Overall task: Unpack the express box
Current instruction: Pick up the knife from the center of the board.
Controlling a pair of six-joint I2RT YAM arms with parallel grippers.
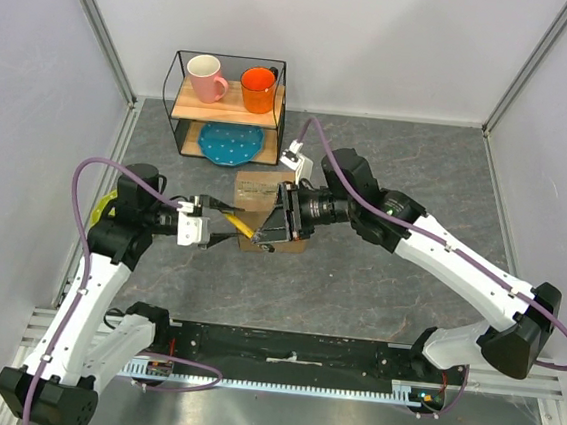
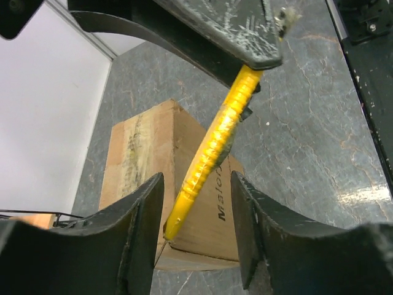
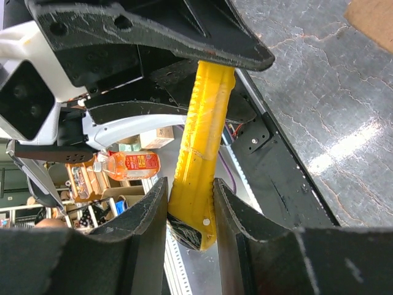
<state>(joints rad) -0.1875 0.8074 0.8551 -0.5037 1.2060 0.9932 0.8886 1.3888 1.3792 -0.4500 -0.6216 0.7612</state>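
Top view: the express box [image 1: 262, 186] is sitting on the grey table [image 1: 377, 282], near the wire shelf [image 1: 228, 107].
Left wrist: the left gripper [image 2: 196, 184] is straddling a yellow knife [image 2: 215, 141], fingers spread, with the box lying behind.
Right wrist: the right gripper [image 3: 189, 184] is pinching that knife.

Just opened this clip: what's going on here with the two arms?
The right end effector is clamped on a yellow utility knife and holds it out above the table. The left end effector has its fingers either side of the knife's other end with gaps showing, so this looks like a handover in progress. The express box sits on the table just beyond, flaps closed.
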